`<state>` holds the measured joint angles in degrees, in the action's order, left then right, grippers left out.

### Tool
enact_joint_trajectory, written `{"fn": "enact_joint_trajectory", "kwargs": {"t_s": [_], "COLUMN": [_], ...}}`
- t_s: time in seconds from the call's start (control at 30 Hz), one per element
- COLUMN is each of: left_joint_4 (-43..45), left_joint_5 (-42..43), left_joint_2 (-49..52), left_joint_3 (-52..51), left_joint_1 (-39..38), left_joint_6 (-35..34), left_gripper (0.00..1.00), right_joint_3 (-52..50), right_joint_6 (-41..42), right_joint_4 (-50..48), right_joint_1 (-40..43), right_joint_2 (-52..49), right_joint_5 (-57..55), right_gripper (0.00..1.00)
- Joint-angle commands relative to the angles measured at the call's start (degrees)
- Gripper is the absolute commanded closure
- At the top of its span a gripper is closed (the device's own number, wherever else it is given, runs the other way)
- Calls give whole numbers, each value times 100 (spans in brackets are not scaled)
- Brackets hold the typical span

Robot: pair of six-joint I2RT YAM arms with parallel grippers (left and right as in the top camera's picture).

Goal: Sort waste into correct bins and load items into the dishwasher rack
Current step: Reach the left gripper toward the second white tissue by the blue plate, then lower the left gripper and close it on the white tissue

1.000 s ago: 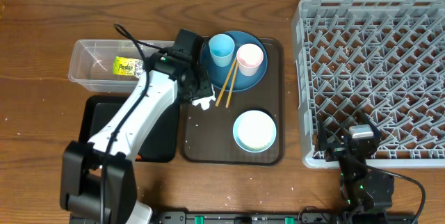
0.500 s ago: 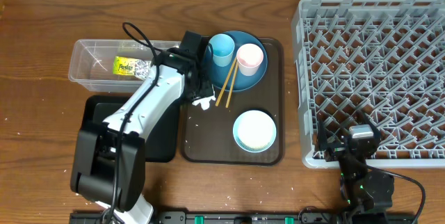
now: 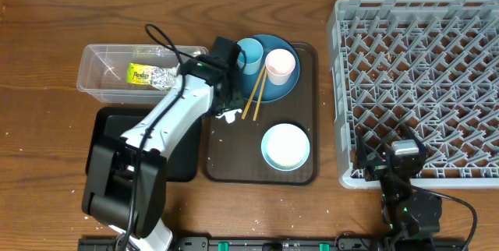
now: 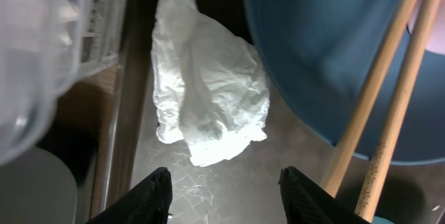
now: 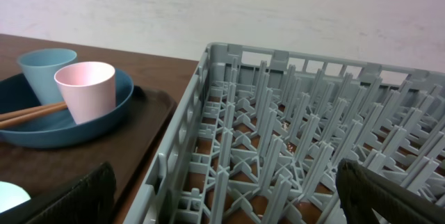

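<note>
The left end effector (image 4: 224,182) is half open, its two dark fingers partly apart and holding nothing. It hangs low over the brown serving tray (image 4: 278,161). The crumpled white tissue (image 4: 208,106) lies on that tray just ahead of the fingertips, in line with the gap between them and apart from both. Ahead and to the right of the end effector sits the blue plate (image 4: 327,43), its rim close beside the tissue. The wooden chopsticks (image 4: 375,113) slant across the plate's edge, near the right finger. Off to its left is the blurred wall of the clear tub (image 4: 35,57). From overhead, the yellow-green wrapper (image 3: 140,73) lies inside that tub, and the black tray (image 3: 105,126) sits on the tabletop behind the end effector, under the arm.

The right end effector (image 5: 222,175) is released, its fingers far apart and empty. The grey rack (image 5: 278,133) fills the space straight ahead of it. Ahead and to its left, well apart, the pink cup (image 5: 87,88) and light blue cup (image 5: 45,67) stand upright on the plate. The pale bowl (image 3: 285,146) rests on the serving tray to its left.
</note>
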<state>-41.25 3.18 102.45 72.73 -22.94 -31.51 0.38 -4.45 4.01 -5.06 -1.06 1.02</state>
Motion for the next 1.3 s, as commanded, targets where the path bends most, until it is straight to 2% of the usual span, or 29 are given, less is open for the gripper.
{"fn": "enact_joint_trajectory", "kwargs": {"t_s": [0.0, 0.57, 1.27], "left_joint_4": [7, 136, 1869], "left_joint_5": [-535, -691, -693], "left_joint_2": [74, 122, 127], "left_joint_3": [-52, -208, -1300], "left_joint_1": [-131, -153, -153], "left_joint_6": [-9, -9, -7], "left_gripper": [47, 47, 47], "right_joint_3": [-7, -7, -7], "right_joint_6": [-13, -13, -13], "right_joint_4": [24, 26, 26], "right_joint_1": [15, 15, 15], "right_joint_2": [2, 2, 2], "right_joint_5": [-39, -39, -39], "right_gripper": [1, 1, 1]}}
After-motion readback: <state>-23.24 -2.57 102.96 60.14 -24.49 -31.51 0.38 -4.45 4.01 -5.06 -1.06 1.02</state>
